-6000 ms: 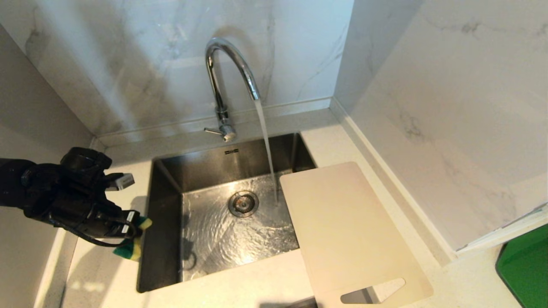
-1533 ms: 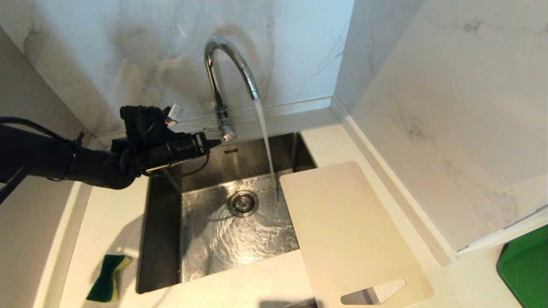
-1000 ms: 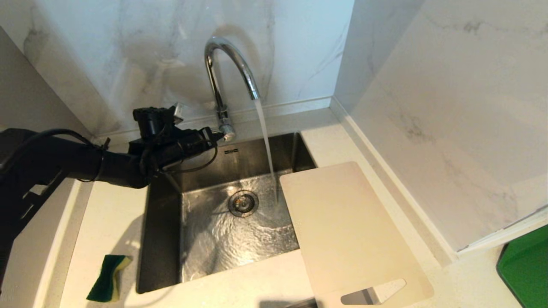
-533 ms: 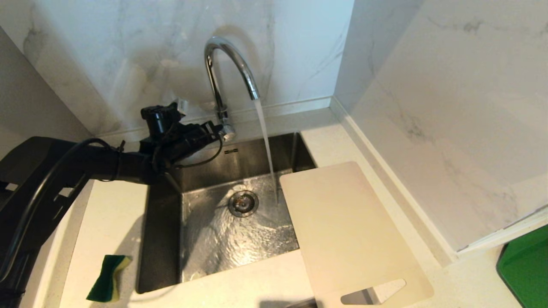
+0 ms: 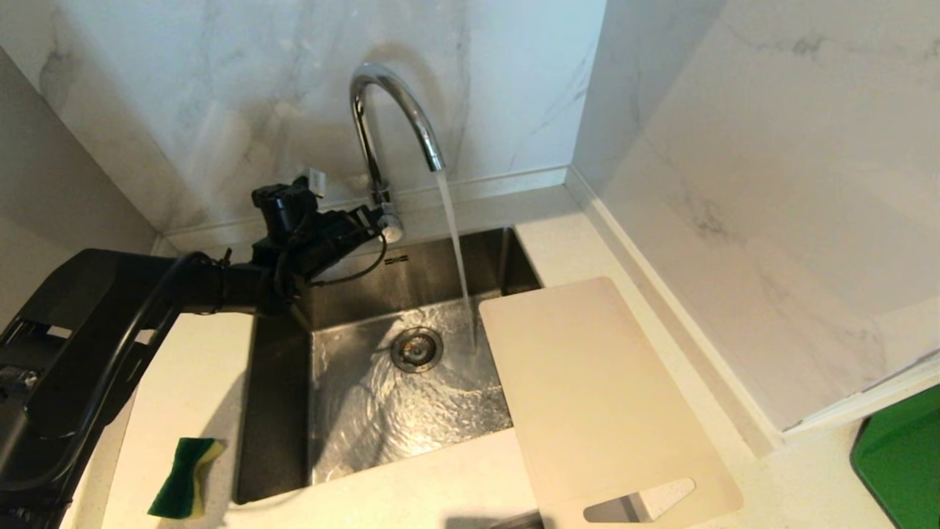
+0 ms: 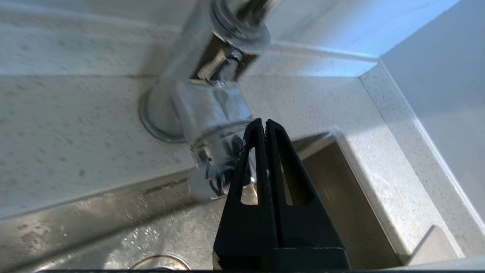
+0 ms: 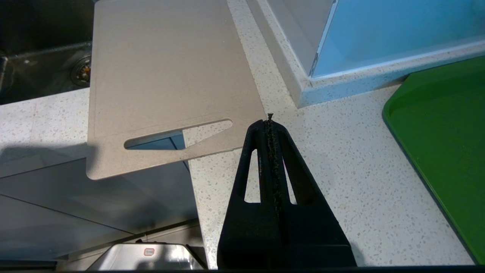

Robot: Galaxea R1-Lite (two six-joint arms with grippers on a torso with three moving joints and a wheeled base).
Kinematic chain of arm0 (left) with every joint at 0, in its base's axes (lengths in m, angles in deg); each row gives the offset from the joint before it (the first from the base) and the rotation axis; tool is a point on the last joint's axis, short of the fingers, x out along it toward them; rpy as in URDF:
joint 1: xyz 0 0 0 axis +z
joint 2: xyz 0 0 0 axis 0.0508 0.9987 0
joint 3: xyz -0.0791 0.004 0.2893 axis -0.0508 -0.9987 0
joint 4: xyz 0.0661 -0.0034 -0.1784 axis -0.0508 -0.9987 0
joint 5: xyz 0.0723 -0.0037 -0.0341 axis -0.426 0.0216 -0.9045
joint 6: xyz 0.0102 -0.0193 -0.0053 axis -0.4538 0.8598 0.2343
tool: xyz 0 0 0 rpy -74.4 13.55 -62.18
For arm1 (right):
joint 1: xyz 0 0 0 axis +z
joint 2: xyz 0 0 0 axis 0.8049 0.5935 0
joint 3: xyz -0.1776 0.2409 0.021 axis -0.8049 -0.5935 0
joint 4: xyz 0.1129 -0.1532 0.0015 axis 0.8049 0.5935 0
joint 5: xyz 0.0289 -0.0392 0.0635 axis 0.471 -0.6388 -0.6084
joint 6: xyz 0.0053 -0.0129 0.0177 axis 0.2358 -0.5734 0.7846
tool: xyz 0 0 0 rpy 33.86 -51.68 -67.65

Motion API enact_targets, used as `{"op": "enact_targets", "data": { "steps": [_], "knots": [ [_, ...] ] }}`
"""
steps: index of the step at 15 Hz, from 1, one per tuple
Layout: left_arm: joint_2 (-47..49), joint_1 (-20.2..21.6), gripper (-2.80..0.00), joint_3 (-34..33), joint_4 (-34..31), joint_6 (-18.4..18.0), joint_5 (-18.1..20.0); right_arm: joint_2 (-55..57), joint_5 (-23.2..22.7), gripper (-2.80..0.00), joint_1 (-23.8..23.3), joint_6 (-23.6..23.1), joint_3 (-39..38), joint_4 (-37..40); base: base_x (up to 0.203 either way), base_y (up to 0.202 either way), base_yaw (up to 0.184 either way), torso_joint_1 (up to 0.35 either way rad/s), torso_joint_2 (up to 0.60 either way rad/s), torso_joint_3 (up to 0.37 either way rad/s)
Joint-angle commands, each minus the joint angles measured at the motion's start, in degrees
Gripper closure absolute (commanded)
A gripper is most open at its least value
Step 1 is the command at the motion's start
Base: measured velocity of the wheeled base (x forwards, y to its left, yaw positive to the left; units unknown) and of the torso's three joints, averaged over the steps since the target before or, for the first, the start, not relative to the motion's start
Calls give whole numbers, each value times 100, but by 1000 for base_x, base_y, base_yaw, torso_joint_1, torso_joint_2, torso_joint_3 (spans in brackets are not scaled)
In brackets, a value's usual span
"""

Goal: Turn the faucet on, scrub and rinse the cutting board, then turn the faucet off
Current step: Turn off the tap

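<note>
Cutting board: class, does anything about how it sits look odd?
Yes. The cutting board lies skewed: its far corner juts over the sink, and its handle-slot end overhangs the counter front edge, as the right wrist view shows. Nothing looks spilled or damaged.

Faucet [image 5: 389, 110]: shiny chrome. Cutting board [image 5: 595, 397]: plain cream-white. Sponge [image 5: 180, 477]: green with yellow. Bench [image 5: 191, 367]: white, finely speckled. Wall [image 5: 220, 88]: white marble, grey veins. Tray [image 5: 899, 463]: green.
</note>
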Motion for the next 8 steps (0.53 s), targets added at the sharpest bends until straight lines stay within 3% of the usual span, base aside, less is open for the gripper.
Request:
{"op": "enact_targets", "data": {
  "steps": [1,8],
  "knots": [
    [11,117,0,18,5,8,-13,-2,1,0,0,2,-9,1,0,0,0,0,0,0],
    [-103,240,0,22,5,8,-13,-2,1,0,0,2,-9,1,0,0,0,0,0,0]
  ]
}}
